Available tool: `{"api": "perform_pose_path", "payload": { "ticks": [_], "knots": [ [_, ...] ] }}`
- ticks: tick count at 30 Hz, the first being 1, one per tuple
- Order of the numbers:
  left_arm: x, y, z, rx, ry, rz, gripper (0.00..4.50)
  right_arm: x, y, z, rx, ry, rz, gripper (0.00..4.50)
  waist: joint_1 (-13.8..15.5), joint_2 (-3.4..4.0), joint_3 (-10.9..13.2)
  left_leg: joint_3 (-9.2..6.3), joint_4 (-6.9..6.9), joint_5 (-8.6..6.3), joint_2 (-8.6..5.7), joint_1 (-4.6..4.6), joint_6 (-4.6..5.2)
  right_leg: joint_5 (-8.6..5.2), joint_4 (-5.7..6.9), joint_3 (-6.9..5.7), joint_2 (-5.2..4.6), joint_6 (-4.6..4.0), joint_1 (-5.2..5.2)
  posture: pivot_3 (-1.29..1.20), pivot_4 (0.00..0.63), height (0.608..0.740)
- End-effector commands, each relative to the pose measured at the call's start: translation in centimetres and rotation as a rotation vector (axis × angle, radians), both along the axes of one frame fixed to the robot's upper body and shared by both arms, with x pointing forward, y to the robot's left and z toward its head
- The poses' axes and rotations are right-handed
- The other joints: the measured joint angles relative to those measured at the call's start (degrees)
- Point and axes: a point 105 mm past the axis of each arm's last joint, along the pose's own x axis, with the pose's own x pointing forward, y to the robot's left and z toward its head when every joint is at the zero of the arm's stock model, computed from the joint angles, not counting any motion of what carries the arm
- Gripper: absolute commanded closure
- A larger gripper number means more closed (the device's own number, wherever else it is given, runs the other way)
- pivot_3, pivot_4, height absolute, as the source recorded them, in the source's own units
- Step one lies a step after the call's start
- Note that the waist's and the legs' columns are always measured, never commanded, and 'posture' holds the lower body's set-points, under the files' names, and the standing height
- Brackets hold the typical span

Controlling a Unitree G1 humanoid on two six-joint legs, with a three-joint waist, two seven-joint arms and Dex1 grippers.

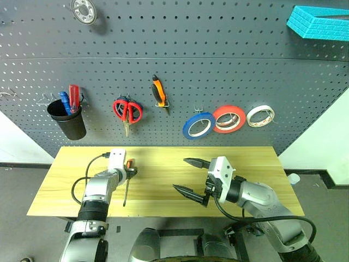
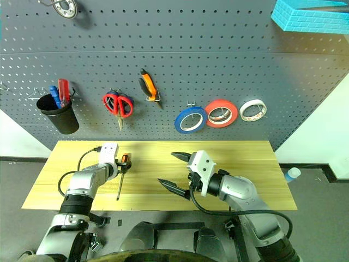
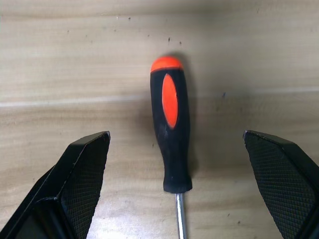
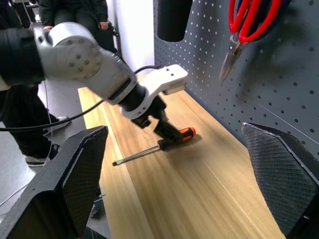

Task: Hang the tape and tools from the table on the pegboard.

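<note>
The screwdriver lay on the table between the spread fingers of the left gripper, unobstructed. The right gripper hung released nearby. Beyond, the pegboard held scissors, pliers and tape.

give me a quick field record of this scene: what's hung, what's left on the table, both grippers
on pegboard: red-handled scissors, orange-handled pliers, blue tape, red tape roll, whitish tape roll, black cup
on table: screwdriver, lying flat
left gripper: open, fingers either side of the screwdriver handle, not touching it
right gripper: open, empty, above the table
remaining: screwdriver not yet hung
</note>
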Motion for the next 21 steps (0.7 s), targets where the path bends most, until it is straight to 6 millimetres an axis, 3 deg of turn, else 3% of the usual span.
{"api": "perform_pose_path", "payload": {
  "ticks": [1, 21],
  "knots": [
    [1.0, 0.7, 0.8, 0.005, 0.001, 0.012, 0.03, -0.2, 0.0, 1.5, 0.019, -0.053, 0.006, 0.00, -0.1, 0.00, 0.0, 0.00, -0.01, 0.00, 0.00, 0.00, 0.00, 0.00, -0.01, 0.00, 0.00, 0.00, 0.00, 0.33, 0.075, 0.740],
    [0.3, -0.1, -1.8, -0.020, 0.188, 0.008, 0.03, -0.2, 0.1, 1.6, 0.011, -0.041, -0.009, 0.00, -1.5, -0.09, 0.1, -0.02, -0.07, 0.00, 0.00, -0.10, -0.01, -0.01, -0.11, -0.01, 0.00, 0.01, -0.05, 0.32, 0.067, 0.740]
  ]
}}
